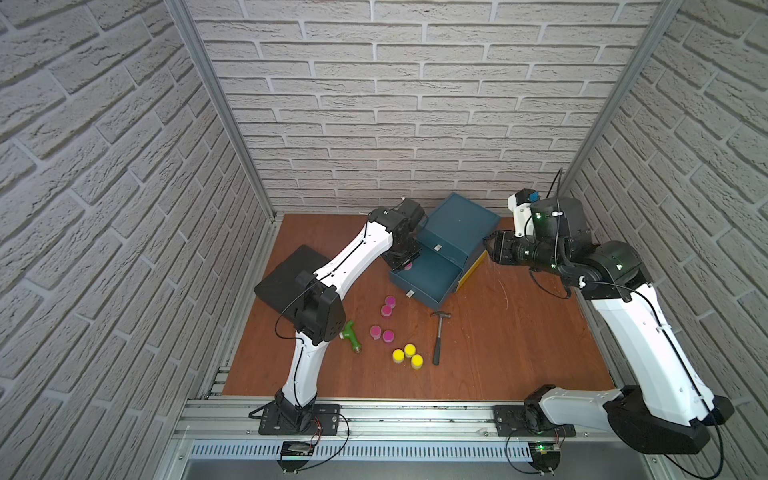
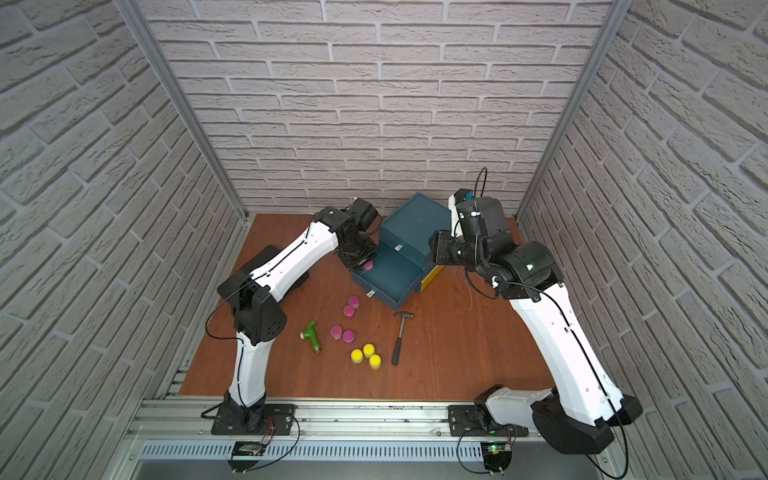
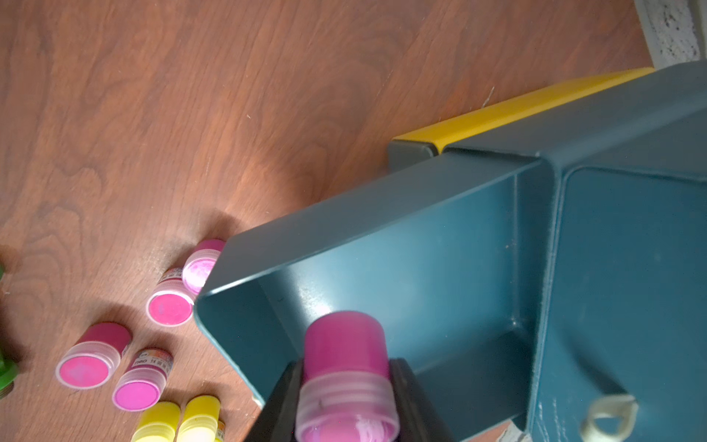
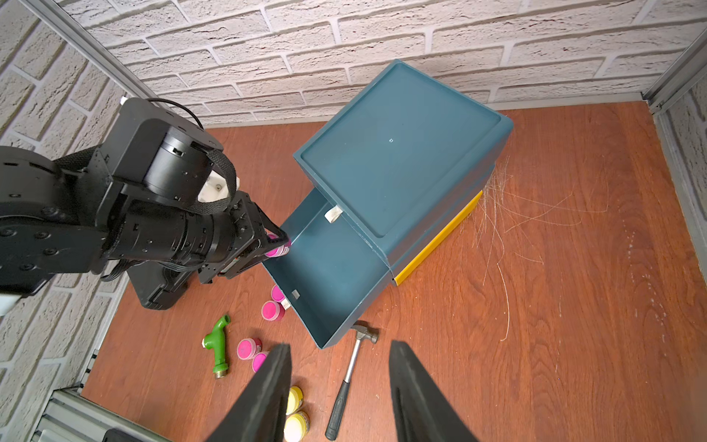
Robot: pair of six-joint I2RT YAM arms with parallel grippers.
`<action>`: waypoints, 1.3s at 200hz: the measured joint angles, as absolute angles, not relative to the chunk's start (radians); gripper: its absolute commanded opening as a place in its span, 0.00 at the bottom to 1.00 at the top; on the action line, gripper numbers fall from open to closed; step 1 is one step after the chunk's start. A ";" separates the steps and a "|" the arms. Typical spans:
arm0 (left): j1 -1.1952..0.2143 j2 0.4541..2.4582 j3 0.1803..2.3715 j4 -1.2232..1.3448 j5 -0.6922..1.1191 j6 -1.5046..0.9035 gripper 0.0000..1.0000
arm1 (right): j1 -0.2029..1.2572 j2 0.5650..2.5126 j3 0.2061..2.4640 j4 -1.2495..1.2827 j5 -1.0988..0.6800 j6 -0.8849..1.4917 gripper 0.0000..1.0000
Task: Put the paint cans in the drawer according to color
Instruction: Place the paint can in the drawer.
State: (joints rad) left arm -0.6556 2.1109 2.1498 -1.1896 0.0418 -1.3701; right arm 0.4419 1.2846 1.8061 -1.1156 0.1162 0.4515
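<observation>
Partly hidden, left end effector [image 3: 346, 367] pinching 1 pink can [image 3: 344, 340] (base cropped) over drawer [image 3: 344, 229], right end effector [image 4: 340, 344] spread.

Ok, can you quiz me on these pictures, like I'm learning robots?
1. True or false: the right pincer holds the hammer.
2. How many pink cans sit on the table?
3. The left pincer holds its pink can over: A the open drawer, B the hammer, C the bare table.
Key: 1 false, it is empty; 2 four; 3 A.
</observation>
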 measured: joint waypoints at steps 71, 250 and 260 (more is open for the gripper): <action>-0.657 2.192 2.159 -1.196 0.022 -1.411 0.28 | 0.442 1.257 1.756 -1.055 0.070 0.429 0.48; -0.663 2.259 2.217 -1.230 0.009 -1.463 0.50 | 0.442 1.245 1.740 -1.042 0.059 0.425 0.48; -0.663 2.259 2.219 -1.231 0.009 -1.463 0.51 | 0.442 1.245 1.739 -1.042 0.059 0.424 0.48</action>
State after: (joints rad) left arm -0.6632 2.2589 2.2189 -1.2308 0.0093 -1.4628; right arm 0.4419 1.2446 1.7393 -1.0416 0.0586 0.4244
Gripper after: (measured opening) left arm 0.496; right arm 0.477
